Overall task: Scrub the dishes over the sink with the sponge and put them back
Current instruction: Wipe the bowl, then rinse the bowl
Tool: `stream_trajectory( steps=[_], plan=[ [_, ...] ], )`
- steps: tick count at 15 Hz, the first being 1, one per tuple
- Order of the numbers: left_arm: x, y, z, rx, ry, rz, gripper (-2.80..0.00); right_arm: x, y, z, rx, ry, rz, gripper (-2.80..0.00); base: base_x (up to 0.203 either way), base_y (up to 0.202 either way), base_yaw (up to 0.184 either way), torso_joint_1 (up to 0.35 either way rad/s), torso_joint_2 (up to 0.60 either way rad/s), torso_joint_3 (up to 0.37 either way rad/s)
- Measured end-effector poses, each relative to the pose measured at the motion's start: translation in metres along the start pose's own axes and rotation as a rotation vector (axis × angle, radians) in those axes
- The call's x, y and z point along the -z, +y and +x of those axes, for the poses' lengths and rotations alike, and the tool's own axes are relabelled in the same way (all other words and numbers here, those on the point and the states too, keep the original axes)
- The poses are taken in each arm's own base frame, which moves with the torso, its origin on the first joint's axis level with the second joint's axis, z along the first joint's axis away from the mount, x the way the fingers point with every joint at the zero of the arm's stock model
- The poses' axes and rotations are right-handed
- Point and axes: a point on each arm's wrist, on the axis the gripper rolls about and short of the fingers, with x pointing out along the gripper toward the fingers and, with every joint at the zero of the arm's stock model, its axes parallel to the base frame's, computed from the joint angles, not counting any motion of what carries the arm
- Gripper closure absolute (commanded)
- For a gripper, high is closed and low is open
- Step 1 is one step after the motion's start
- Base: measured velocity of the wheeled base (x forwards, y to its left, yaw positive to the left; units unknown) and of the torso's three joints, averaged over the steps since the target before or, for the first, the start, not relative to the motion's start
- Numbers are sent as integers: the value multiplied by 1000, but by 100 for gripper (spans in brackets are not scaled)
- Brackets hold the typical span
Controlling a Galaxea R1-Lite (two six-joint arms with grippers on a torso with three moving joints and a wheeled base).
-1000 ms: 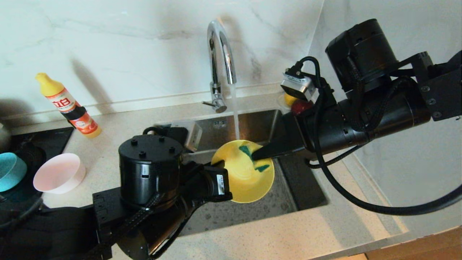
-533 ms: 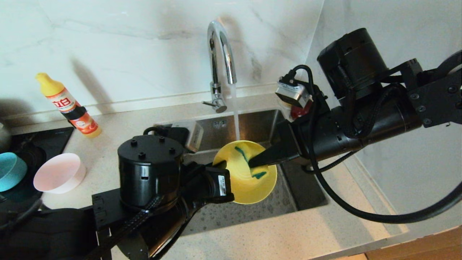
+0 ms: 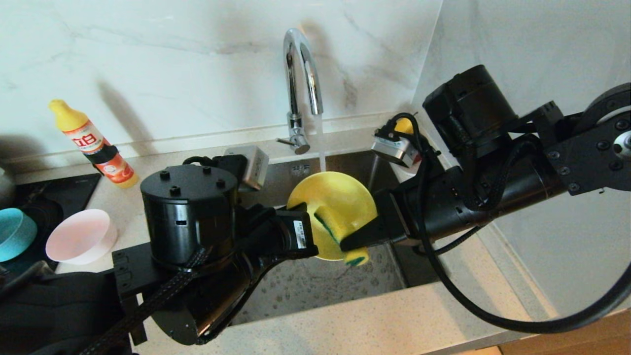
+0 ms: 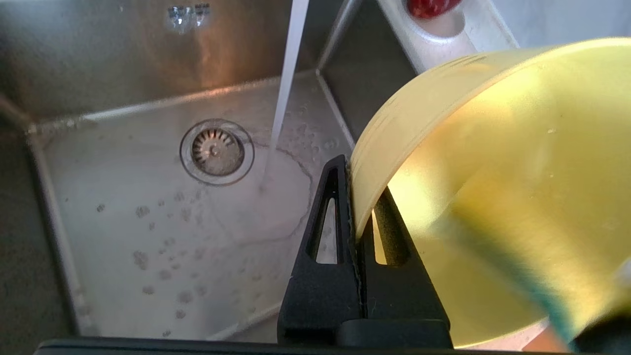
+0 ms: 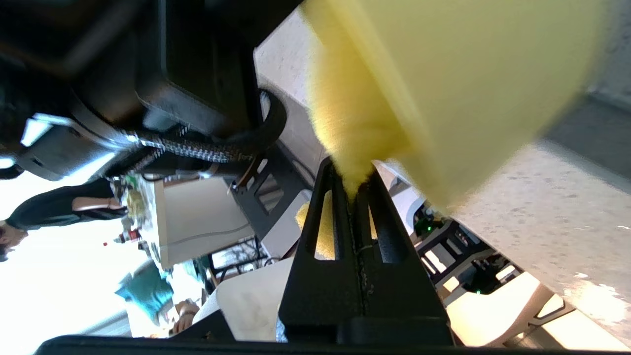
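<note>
Head view. Three bowls counted: yellow bowl (image 3: 331,207) held up over the sink (image 3: 320,281), pink bowl (image 3: 81,235) on the surface (image 3: 384,320) at far left, blue bowl (image 3: 15,233) just beyond it at the frame edge. One sponge (image 3: 340,241), one tap (image 3: 301,88) with a thin stream running, one bottle (image 3: 93,145) of dish soap by the wall. Left end effector (image 3: 296,217) comes in from the left, fingers together on the yellow bowl's near rim; bowl tilted on edge, mouth turned toward the right arm. Right end effector (image 3: 352,242) comes in from the right, clamped on the sponge, which sits against the bowl's lower inner side and pokes out below the rim.

Left wrist view. Shows what the head view hides: the sink floor, wet and spotted, with one round drain (image 4: 217,152), and water landing just beside it. Left end effector (image 4: 355,197) fingers pinch the yellow bowl (image 4: 493,197) wall, one inside, one outside. A green strip of sponge (image 4: 537,291) crosses the bowl's inside. One red fruit (image 4: 434,6) on a white dish beyond the sink corner.

Right wrist view. Right end effector (image 5: 354,195) fingers pressed shut on a pinch of yellow foam; sponge (image 5: 350,128) blurred, bowl (image 5: 468,74) filling the frame beside it.
</note>
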Motion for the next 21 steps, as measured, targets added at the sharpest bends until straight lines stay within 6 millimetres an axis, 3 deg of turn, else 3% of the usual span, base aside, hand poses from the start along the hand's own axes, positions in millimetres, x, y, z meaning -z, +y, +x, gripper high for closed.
stream_trajectory(
  steps=[6,10,17,21],
  plan=[
    [-6,3,5,-16,-19,-14,0,7,12,14,-19,42,-26,0,0,0,0,0,0,0],
    [-8,17,16,-70,-23,-28,0,11,12,11,-15,46,-24,0,0,0,0,0,0,0],
    [-3,45,32,-172,2,-61,0,9,5,-35,16,-66,-5,0,0,0,0,0,0,0],
    [7,66,53,-270,138,-90,0,12,3,-60,28,-121,-4,0,0,0,0,0,0,0]
  ],
)
